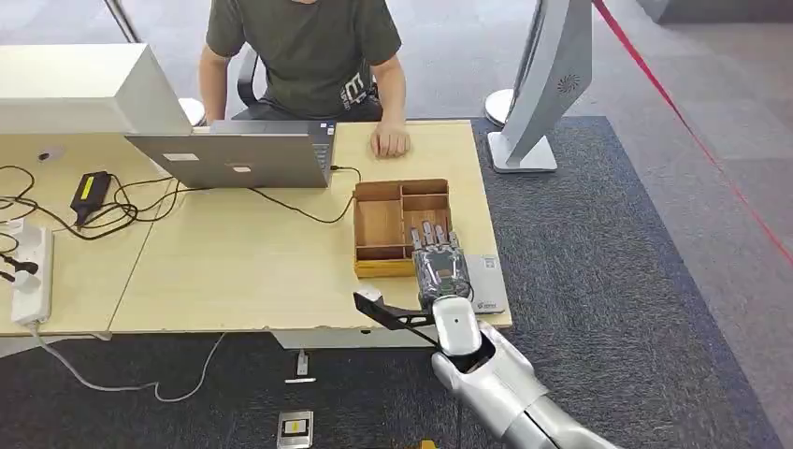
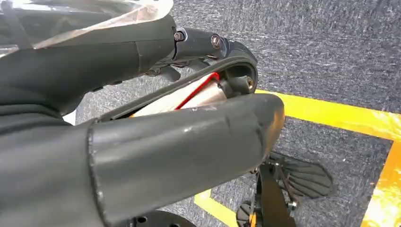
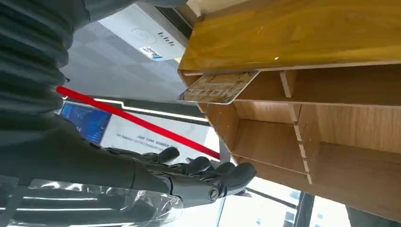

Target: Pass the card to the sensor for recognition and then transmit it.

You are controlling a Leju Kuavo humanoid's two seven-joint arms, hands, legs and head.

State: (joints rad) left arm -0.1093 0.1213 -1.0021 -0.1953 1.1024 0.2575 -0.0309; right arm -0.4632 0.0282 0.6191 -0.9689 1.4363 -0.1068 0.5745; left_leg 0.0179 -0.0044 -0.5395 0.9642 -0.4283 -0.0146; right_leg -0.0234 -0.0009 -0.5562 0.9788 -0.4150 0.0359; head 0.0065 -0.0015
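Note:
A card (image 3: 220, 88) with a printed face lies slanted in an end compartment of the wooden organizer tray (image 1: 383, 269), one edge tucked under the tray wall (image 3: 293, 38). My right hand (image 1: 438, 262) hovers over the tray's near right corner, fingers (image 3: 208, 170) stretched out, apart and holding nothing, a short way from the card. The flat grey card sensor (image 1: 488, 282) lies on the table just right of that hand, its labelled face (image 3: 142, 33) beside the tray. My left hand (image 2: 142, 118) hangs over the carpet with thumb and fingers apart, holding nothing.
A person sits across the table, one hand (image 1: 390, 140) resting near the far edge. A grey laptop (image 1: 238, 154), a power adapter (image 1: 91, 190), cables and a power strip (image 1: 30, 271) take up the left side. The table's right edge lies just past the sensor.

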